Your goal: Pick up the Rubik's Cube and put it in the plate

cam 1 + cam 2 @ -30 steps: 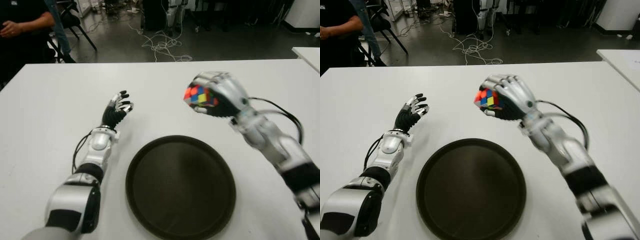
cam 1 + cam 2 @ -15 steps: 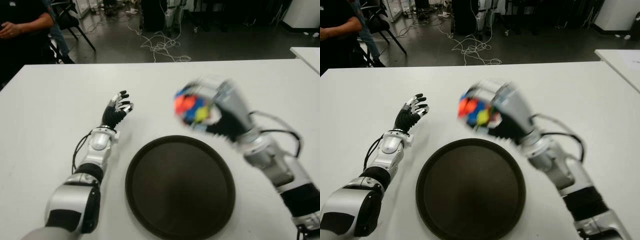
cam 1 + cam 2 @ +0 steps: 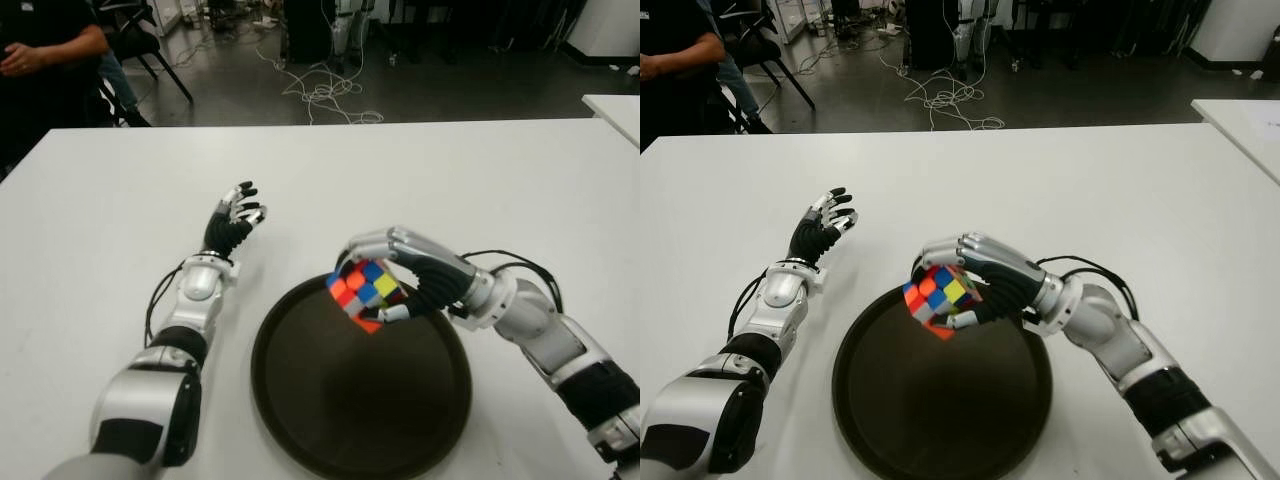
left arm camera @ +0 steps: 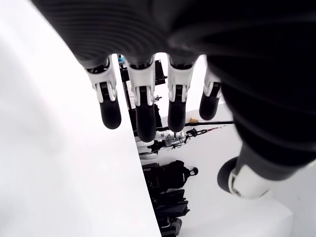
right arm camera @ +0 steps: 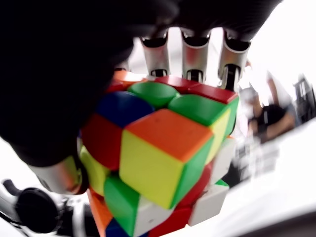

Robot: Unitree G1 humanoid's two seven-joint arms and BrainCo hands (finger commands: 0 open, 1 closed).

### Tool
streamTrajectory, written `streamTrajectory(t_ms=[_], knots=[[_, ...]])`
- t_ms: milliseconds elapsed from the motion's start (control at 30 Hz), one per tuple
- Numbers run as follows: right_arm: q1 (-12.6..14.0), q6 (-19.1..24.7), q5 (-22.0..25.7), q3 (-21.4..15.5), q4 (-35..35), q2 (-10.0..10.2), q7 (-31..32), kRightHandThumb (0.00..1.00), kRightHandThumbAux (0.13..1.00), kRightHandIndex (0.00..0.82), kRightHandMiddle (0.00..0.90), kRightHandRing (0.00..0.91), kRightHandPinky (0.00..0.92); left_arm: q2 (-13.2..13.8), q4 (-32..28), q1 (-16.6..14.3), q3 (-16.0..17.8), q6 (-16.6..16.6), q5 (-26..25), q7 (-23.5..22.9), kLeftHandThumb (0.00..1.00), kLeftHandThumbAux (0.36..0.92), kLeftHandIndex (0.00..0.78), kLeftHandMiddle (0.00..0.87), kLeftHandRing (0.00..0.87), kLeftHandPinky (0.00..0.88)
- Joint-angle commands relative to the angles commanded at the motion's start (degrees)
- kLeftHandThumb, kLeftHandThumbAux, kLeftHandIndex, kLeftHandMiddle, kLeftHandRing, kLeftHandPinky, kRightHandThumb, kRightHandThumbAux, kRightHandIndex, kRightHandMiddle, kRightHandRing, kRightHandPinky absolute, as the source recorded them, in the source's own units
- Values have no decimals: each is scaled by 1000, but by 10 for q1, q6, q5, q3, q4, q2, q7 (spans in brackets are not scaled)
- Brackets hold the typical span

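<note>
Cube is gripped in the right hand, over the plate's rim at about 12 o'clock on the plate. Can't tell if its low corner touches the plate or hangs just above. Fingers wrap the far face, thumb under the near side; the wrist view shows it clamped tight.

Plate: dark, round, shallow rim, sits on the white table at 6 o'clock in the head view. Nothing lies flat inside it; the dish under the cube is bare.

Left hand at 10 o'clock from the plate, well apart from it, fingers straight and spread, holding nothing. Forearm runs back toward 7 o'clock.

Right forearm comes in from 4 o'clock with a black cable looped over it, crossing the plate's right edge.

Past the table's far edge: dark floor, white cable tangle at 12 o'clock, a person in dark clothes at 10 o'clock, chair legs beside them. Second white table corner at 2 o'clock.

Cube is tilted, one corner down toward the plate, no face level. It's a cube, so no long axis. Red/orange faces toward 9 o'clock, yellow and blue tiles face up.
</note>
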Motion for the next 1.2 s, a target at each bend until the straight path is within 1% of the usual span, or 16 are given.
streamTrajectory(t_ms=[167, 300, 400, 467, 567, 667, 767, 900, 1000, 1033, 1067, 1133, 1200], knots=[[0, 23, 14, -19, 13, 18, 48, 833, 691, 396, 553, 709, 712, -1, -1, 0, 1, -2, -1, -2, 157, 642, 135, 177, 176, 155], [2, 42, -30, -31, 30, 41, 34, 831, 693, 393, 554, 705, 707, -2, -2, 1, 0, -3, 1, 1, 157, 650, 135, 181, 180, 171], [5, 55, -58, -39, 25, 47, 23, 830, 693, 391, 553, 703, 704, -2, -2, 1, 0, -3, 1, 1, 156, 652, 136, 182, 181, 175], [7, 61, -71, -45, 22, 51, 19, 830, 694, 390, 554, 703, 703, -2, -2, 1, -1, -3, 1, 1, 154, 646, 133, 178, 180, 170], [12, 70, -103, -50, 14, 56, 2, 830, 694, 389, 555, 704, 702, -3, -2, 1, -1, -2, 2, 2, 150, 635, 131, 176, 180, 168], [16, 84, -138, -51, -5, 53, -11, 830, 694, 390, 565, 706, 705, -3, -2, 1, -1, -2, 1, 0, 146, 625, 131, 172, 175, 159], [17, 99, -160, -50, -19, 49, -9, 831, 694, 391, 572, 705, 701, -4, -3, 2, -1, -4, 1, 0, 145, 629, 139, 176, 177, 158], [10, 127, -188, -41, -39, 34, 16, 830, 695, 388, 572, 695, 692, -4, -3, 2, -2, -4, 2, 0, 146, 635, 139, 175, 174, 157], [6, 137, -201, -39, -47, 27, 27, 829, 696, 383, 567, 680, 678, -4, -3, 2, -2, -4, 2, 0, 143, 640, 137, 173, 173, 157], [5, 139, -205, -39, -49, 26, 29, 827, 698, 377, 556, 649, 642, -4, -3, 2, -2, -4, 2, 0, 143, 645, 136, 172, 172, 155], [4, 141, -212, -38, -52, 24, 31, 826, 699, 375, 552, 638, 629, -4, -4, 3, -2, -5, 2, 0, 143, 646, 135, 172, 171, 155], [3, 142, -222, -37, -54, 21, 30, 823, 702, 368, 522, 559, 546, -3, -5, 4, -3, -6, 3, 0, 142, 653, 131, 169, 170, 156], [2, 138, -229, -38, -53, 22, 26, 822, 702, 368, 505, 515, 503, -3, -5, 4, -4, -7, 4, 1, 141, 655, 129, 170, 170, 156]])
